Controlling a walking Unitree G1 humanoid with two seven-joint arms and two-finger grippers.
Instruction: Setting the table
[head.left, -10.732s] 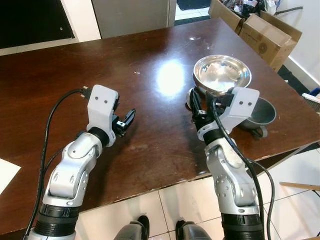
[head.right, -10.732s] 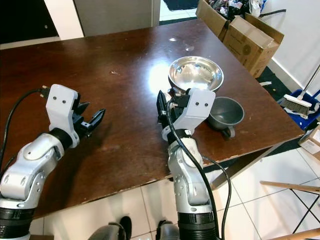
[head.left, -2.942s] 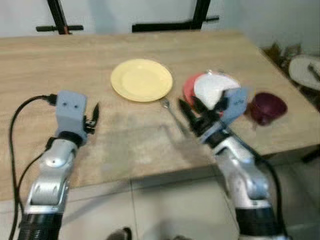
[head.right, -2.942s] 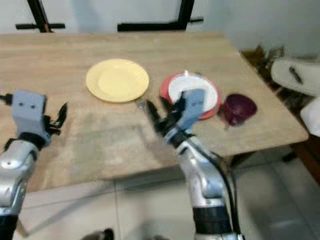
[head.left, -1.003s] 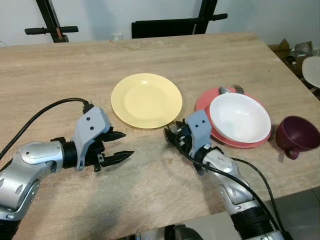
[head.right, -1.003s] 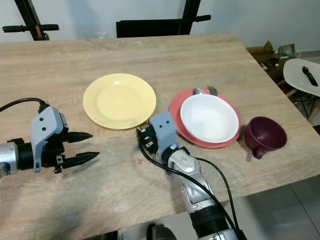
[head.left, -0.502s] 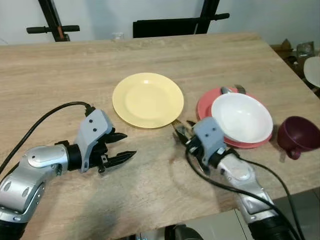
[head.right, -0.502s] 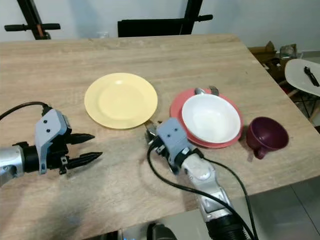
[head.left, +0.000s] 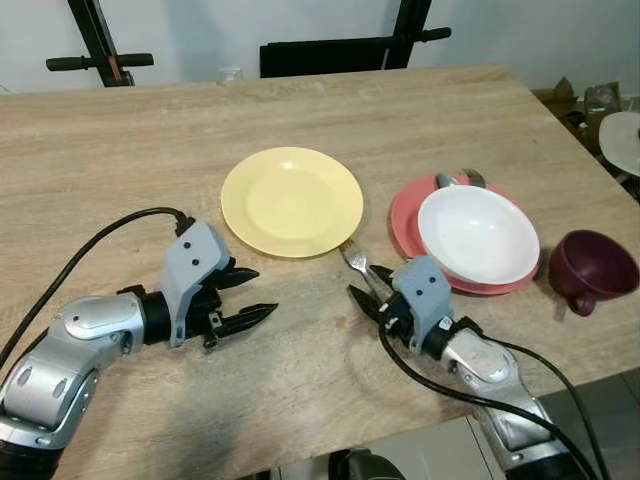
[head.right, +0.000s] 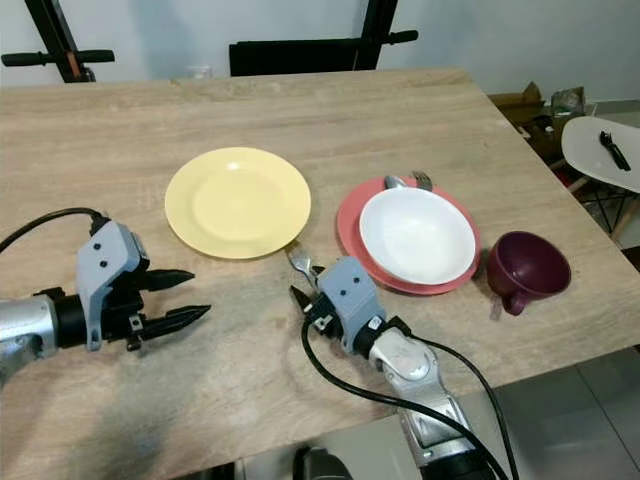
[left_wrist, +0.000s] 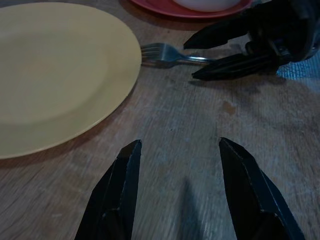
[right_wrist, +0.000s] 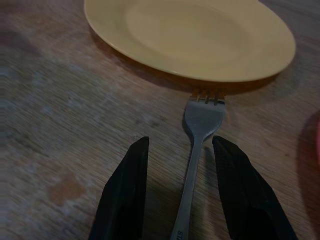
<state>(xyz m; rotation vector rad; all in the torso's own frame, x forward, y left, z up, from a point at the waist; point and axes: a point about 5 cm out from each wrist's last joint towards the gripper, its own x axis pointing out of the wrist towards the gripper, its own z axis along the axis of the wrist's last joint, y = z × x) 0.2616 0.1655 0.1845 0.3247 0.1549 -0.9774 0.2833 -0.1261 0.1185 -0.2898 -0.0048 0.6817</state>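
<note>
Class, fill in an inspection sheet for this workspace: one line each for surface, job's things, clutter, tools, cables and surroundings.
Surface: light wooden table, bare at the far side.
Job's things: yellow plate; white bowl on a red plate; maroon cup near the right edge; fork lying beside the yellow plate, tines towards it; cutlery tips behind the bowl.
Clutter: nothing seen.
Tools: right tool open, fingers either side of the fork's handle; left tool open, low over bare wood.
Cables: black cable looping over the left arm; another along the right arm.
Surroundings: black stands behind the table; boxes to the right.
</note>
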